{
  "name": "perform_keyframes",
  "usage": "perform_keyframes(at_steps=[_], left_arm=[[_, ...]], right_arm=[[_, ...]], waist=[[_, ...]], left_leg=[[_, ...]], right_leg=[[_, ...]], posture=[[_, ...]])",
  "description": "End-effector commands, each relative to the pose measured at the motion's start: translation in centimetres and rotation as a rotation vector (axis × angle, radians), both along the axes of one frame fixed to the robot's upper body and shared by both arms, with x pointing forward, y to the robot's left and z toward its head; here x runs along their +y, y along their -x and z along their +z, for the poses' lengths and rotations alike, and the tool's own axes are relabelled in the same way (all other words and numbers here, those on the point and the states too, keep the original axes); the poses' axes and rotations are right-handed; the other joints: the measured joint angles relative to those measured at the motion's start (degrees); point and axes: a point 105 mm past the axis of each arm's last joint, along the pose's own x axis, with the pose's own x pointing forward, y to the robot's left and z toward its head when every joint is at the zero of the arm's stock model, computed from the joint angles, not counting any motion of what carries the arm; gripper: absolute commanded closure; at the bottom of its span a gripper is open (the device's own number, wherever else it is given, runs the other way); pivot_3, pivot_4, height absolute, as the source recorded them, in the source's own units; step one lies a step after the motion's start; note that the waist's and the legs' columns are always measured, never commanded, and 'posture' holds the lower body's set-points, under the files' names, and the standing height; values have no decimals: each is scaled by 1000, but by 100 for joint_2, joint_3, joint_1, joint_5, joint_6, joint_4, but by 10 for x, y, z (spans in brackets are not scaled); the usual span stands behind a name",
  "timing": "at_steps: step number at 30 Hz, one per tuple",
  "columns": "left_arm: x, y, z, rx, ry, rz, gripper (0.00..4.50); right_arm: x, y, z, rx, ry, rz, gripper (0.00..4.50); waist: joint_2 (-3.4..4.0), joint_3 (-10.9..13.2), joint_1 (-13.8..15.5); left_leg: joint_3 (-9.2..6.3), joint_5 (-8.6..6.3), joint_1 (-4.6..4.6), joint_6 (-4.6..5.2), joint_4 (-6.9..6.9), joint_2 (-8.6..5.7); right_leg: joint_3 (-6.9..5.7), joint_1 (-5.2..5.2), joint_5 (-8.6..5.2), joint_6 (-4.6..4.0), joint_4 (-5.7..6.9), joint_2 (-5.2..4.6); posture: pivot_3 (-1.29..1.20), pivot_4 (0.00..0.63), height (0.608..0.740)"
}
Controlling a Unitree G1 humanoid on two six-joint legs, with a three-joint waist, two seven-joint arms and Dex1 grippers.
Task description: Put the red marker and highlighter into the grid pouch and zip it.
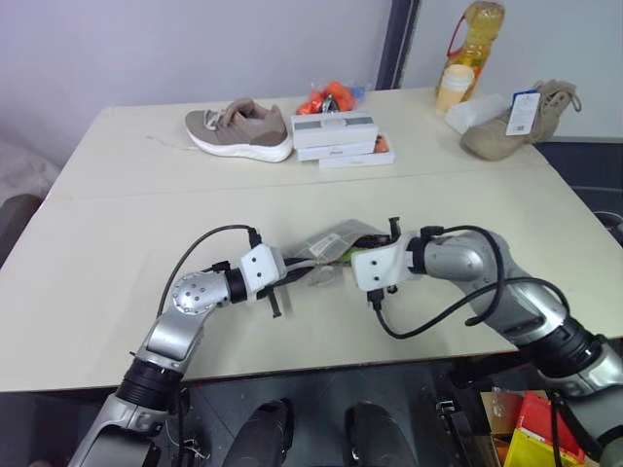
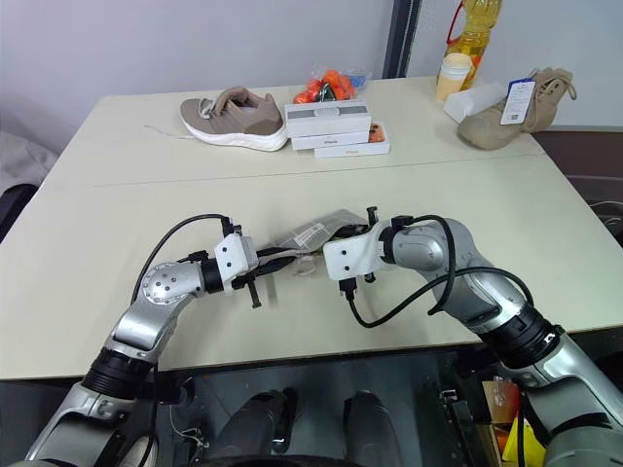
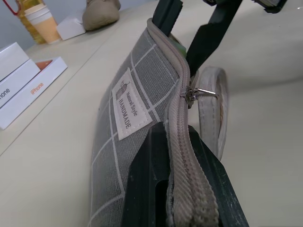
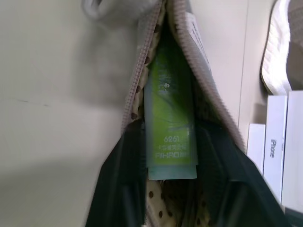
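The grid pouch point(image 3: 142, 109) is held up just above the table point(image 1: 117, 224), pinched at its zipper end by the left gripper point(image 3: 182, 189), whose black fingers are clenched tight on the cloth seam. At the pouch's other end the right gripper point(image 4: 170, 189) has its fingers parted, one on each side of the open mouth, with the green highlighter point(image 4: 170, 123) sitting between them, mostly inside; whether they press on it I cannot tell. The red marker I cannot make out. The pouch looks soft and light, yet it keeps its shape with only one end held; the zipper pull point(image 3: 203, 92) with its loop point(image 3: 213, 109) seems the natural place to take hold next. Its white label point(image 3: 128, 106) reads "HANDMADE". Beyond the pouch, white boxes point(image 3: 23, 85) read "iPhone", beside a shoe point(image 1: 238, 128).
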Motion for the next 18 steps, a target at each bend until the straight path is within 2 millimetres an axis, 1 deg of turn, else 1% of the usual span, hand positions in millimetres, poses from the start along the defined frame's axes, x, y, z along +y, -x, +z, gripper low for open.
perform_keyframes(at_steps=[1, 3, 4, 6, 8, 9, 11, 13, 16, 18], left_arm=[[0, 1, 17, -57, 42, 3, 4500], [2, -1, 18, -52, 58, 28, 4500], [4, -5, 20, -45, 82, 53, 4500], [8, -16, 29, -12, 175, 128, 4500], [8, -27, 38, 21, 253, 169, 4500], [6, -29, 42, 30, 278, 174, 4500], [2, -36, 49, 57, 330, 184, 4500], [-5, -44, 55, 110, 396, 186, 4500], [-17, -49, 58, 187, 444, 167, 4500], [-22, -50, 58, 229, 462, 155, 4500]], right_arm=[[3, -2, 23, -71, -64, 14, 1181], [1, -4, 34, -82, -137, -10, 125], [-1, -4, 42, -75, -193, -26, 51], [-7, -2, 61, 2, -380, -77, 51], [-11, 2, 83, 116, -600, -104, 51], [-14, 4, 87, 159, -657, -114, 51], [-19, 9, 87, 223, -700, -131, 51], [-24, 10, 79, 304, -749, -173, 51], [-23, 13, 63, 419, -814, -227, 51], [-20, 14, 55, 457, -838, -246, 51]], waist=[[0, 0, 0], [0, 0, 3], [0, 0, 3], [0, 0, 6], [-5, 3, 16], [-7, 3, 22], [-7, 3, 27], [-7, 3, 33], [-8, 3, 20], [-7, 3, -16]], left_leg=[[0, 0, 0, 0, 0, 0], [-1, 0, 0, 0, 0, 0], [-2, 0, 0, 0, 0, 0], [-3, 0, 0, 0, 0, 0], [-5, 0, 0, 0, 2, 0], [-9, 0, 0, 0, 3, -1], [-15, 0, 0, 0, 7, -1], [-14, 0, 0, 1, 8, -4], [-13, -1, 0, 3, 10, -5], [-12, -1, 0, 3, 9, -4]], right_leg=[[0, 0, 0, 0, 0, 0], [1, 0, 0, 0, 0, 0], [1, 0, 0, 0, 0, 0], [2, 1, 0, 0, 0, 0], [2, 2, 1, 0, 1, 0], [1, 4, 1, 0, 2, 2], [-2, 9, 1, 0, 2, 5], [-3, 12, 1, 1, 0, 8], [-6, 14, 1, 1, -1, 6], [-6, 12, 1, 1, 0, 5]], posture=[[0, 150, 740], [0, 150, 740], [0, 150, 740], [0, 150, 740], [0, 150, 740], [0, 150, 740], [0, 150, 740], [0, 150, 740], [0, 150, 740], [0, 150, 740]])
